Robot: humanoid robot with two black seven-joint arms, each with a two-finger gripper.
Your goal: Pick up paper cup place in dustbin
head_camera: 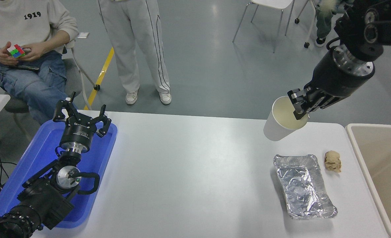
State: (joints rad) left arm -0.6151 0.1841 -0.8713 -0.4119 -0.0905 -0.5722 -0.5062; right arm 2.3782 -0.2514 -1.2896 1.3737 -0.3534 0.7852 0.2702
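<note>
Above the table's far right: the right gripper hangs in the air, reaching down and to the left from the upper right corner.
Right gripper state: pinched on the rim of the paper cup — one finger inside the mouth, the other outside the wall.
Paper cup: held clear of the table, tilted, with its cream inside turned toward the camera and its base pointing down-left from the gripper.
Dustbin: below and to the right of the gripper, at the table's right end; the cup is well to its left, not over it.
Foil tray: on the table, straight below the gripper, nearer the camera.
Crumpled paper ball: just beside the foil tray's far right corner, between tray and dustbin, below and a little right of the gripper.
Left gripper: far to the left of the working gripper, parked over the blue tray — fingers spread, holding nothing.
Far side: a seated person turns a coloured cube in both hands; another person stands beside them.
</note>
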